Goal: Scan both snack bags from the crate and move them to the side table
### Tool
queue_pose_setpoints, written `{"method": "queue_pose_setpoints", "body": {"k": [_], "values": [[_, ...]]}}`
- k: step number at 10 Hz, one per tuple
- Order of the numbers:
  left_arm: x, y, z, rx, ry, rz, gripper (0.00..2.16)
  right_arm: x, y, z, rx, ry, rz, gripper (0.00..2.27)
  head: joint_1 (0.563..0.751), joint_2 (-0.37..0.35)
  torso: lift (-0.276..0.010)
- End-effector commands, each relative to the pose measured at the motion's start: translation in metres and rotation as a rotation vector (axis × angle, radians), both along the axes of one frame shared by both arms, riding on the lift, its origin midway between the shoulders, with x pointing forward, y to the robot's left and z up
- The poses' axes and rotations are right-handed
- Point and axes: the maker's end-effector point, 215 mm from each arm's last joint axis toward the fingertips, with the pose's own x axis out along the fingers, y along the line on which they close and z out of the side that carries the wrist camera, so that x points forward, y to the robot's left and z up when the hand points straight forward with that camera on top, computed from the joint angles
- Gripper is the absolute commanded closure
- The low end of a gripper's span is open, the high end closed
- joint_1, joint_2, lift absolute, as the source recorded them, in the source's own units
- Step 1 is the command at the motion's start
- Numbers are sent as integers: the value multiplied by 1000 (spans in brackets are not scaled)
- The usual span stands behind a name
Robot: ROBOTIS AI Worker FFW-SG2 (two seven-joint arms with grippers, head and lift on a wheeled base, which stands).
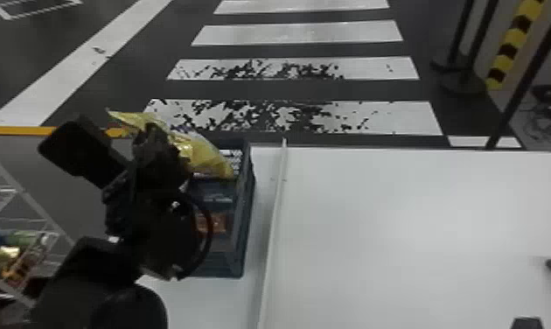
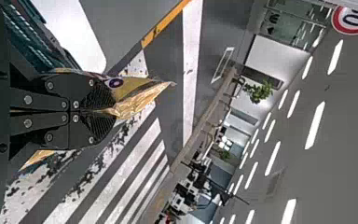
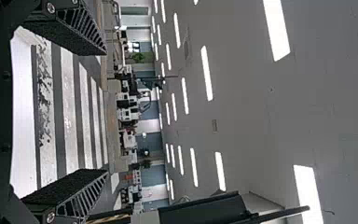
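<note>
Two bags: one crinkled, shiny yellow (image 1: 211,157), upper left, pinched in the left claw (image 1: 150,139) by one crate (image 1: 242,218); one, seemingly orange (image 1: 213,222), inside it. Right claw (image 1: 527,323) stands open.

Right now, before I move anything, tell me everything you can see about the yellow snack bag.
The yellow snack bag looks like glossy, crinkled film with darker printing and a small round purple mark. It is pinched between the left hand's fingers, creased there, with a pointed corner sticking out past them. From the head view it slants over the crate's far end; whether it touches the crate, I can't tell.
</note>
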Motion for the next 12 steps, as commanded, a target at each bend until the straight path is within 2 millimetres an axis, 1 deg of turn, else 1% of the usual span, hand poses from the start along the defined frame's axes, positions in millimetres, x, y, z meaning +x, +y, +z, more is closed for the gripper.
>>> {"method": "queue_pose_setpoints", "body": {"k": [1,2,3,5,6,7,8,9,10,11,12], "values": [[-8,-13,25,30,-34,-16,2013,0,0,0,0,0,0,93,695,110,-95],[-14,-21,41,57,-59,-31,2013,0,0,0,0,0,0,93,695,100,-95],[-21,-34,64,84,-100,-70,2013,0,1,0,1,0,1,93,695,86,-95],[-35,-60,94,133,-137,-179,2013,1,1,-1,1,2,2,93,695,58,-95],[-41,-73,106,144,-152,-235,2013,3,2,0,2,1,2,93,695,32,-95],[-45,-89,107,144,-147,-316,2013,4,1,0,3,-1,-3,100,695,10,-95],[-44,-109,98,145,-126,-425,2013,5,-3,1,4,-4,-17,103,695,-22,-95],[-42,-122,89,157,-109,-495,2013,6,-7,2,-2,-7,-26,103,695,-45,-95],[-42,-134,76,137,-91,-574,2013,6,-11,3,-6,-11,-35,103,695,-82,-95],[-42,-145,56,119,-57,-653,2013,7,-13,5,-8,-16,-39,103,695,-115,-95],[-44,-160,32,87,-20,-762,2013,7,-14,6,-9,-18,-40,103,695,-141,-95]]}}
